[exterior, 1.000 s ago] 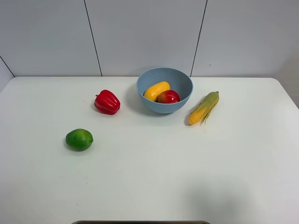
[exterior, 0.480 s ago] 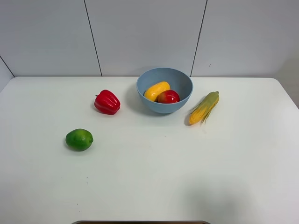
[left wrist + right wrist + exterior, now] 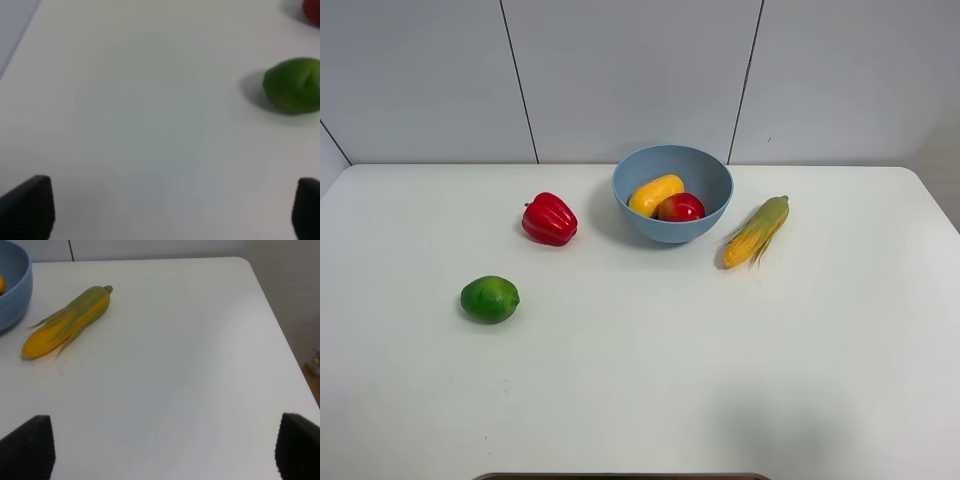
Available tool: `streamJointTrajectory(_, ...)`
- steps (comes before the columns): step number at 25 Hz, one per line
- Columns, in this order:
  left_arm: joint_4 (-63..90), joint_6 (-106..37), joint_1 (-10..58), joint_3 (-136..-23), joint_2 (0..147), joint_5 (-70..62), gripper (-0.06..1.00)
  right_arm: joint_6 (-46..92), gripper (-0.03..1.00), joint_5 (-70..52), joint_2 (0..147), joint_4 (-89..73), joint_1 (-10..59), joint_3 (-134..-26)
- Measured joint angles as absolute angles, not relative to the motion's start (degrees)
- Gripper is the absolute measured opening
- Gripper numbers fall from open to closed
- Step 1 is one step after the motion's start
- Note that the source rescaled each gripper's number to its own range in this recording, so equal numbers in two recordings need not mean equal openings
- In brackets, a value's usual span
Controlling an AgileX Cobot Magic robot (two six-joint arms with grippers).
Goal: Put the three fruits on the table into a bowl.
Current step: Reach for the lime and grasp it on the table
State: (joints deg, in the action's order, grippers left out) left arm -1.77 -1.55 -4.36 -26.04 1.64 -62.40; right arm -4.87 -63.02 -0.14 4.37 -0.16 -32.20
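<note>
The mango (image 3: 655, 193) and red-yellow fruit (image 3: 681, 207) are contained in the bowl (image 3: 667, 234). The pepper (image 3: 549, 219) is seen left of the bowl, the corn cob (image 3: 756, 231) right, the lime (image 3: 489, 299) farther front-left

White desk (image 3: 650, 390) with rounded corners fills most of the view, pale grey panelled wall (image 3: 630, 70) directly behind it split by thin dark seams (image 3: 519, 80), light soft and even, brownish sliver (image 3: 315, 377) beyond the desk's edge in right wrist view, unclear what.
</note>
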Motion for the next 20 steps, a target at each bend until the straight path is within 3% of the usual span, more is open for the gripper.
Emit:
streamJointTrajectory(8, 0.0, -2.5, -4.4, -33.2, 16.3, -62.5, 0.69, -4.9, 0.69, -63.0, -0.1, 4.4, -0.2, -32.2)
streamJointTrajectory(20, 6.1, -8.4, -4.4, -45.1, 43.4, -63.7, 0.69, -4.9, 0.69, -63.0, -0.1, 4.4, -0.2, -32.2)
